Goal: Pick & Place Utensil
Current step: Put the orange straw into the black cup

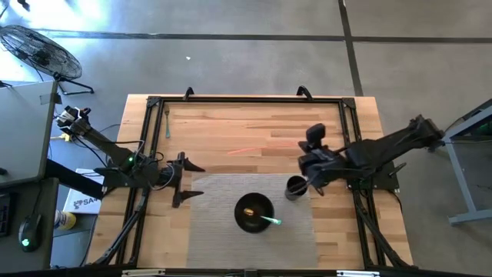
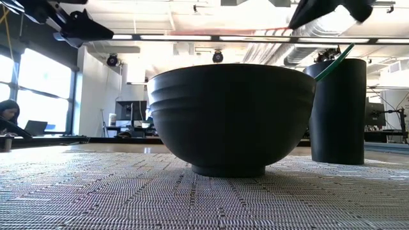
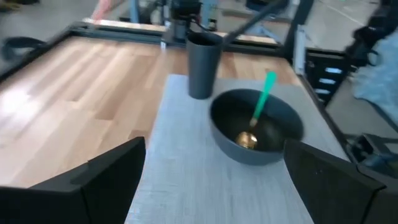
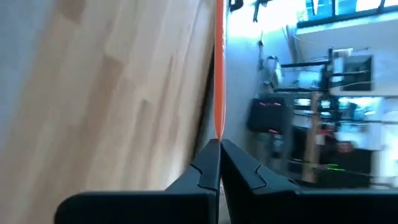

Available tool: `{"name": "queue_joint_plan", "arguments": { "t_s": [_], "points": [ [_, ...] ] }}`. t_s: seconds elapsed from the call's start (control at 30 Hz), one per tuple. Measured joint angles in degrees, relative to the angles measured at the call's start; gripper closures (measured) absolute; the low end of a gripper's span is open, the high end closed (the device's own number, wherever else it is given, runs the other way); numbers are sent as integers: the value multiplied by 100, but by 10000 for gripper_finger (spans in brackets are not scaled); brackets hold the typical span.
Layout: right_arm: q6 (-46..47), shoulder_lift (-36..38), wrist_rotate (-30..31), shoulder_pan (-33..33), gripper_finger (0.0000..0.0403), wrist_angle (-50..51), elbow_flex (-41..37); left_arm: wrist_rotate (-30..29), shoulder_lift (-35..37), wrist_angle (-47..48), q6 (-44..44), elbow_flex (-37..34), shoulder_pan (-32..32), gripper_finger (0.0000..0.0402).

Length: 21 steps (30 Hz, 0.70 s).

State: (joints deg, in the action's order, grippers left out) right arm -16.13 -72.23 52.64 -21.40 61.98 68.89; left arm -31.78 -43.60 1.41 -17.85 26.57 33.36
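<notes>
A black bowl [image 1: 254, 212] sits on a grey woven mat [image 1: 219, 235], with a gold spoon with a green handle [image 3: 263, 96] leaning inside it. Just beside it, toward the far right, stands a dark cup [image 1: 296, 187]. My right gripper [image 1: 306, 148] hovers above the wood beyond the cup, shut on a thin orange utensil [image 1: 257, 147] that points toward the table's left. My left gripper [image 1: 196, 181] waits open at the mat's left edge, facing the bowl [image 3: 255, 127]. My right gripper [image 4: 219, 146] pinches the orange utensil's thin handle [image 4: 219, 134] between its two shut fingers. The handle runs straight out ahead along the fingers. It is lifted clear of the table, roughly level. I cannot tell which end of the utensil is held.
A black metal frame [image 1: 154, 104] runs along the table's edges. Another thin utensil [image 1: 167, 119] lies on the wood near the far left corner. Bare wood [image 1: 246, 123] stretches beyond the mat. A fan [image 1: 42, 50] stands on the floor at the left.
</notes>
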Motion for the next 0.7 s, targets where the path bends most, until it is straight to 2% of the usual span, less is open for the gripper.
{"name": "queue_joint_plan", "arguments": {
  "t_s": [0.17, 0.27, 0.33, 0.53, 0.7],
  "points": [
    [-258, 399, 103, -412, 402, 736, 3, -439, 47, 10, 28, -1, -2, 27],
    [238, 635, 176, -508, 402, 857, 3, -600, 97, -16, 72, 0, -2, 27],
    [696, 755, -21, -506, 402, 685, 3, -694, 108, -3, 79, -2, -2, 27],
    [1407, 1003, -1268, -591, 403, 786, -66, -958, 110, -133, 107, -2, -2, 27],
    [2024, 1229, -1464, -906, 403, 558, -135, -962, -44, -283, 51, -2, -2, 27]
  ]
}}
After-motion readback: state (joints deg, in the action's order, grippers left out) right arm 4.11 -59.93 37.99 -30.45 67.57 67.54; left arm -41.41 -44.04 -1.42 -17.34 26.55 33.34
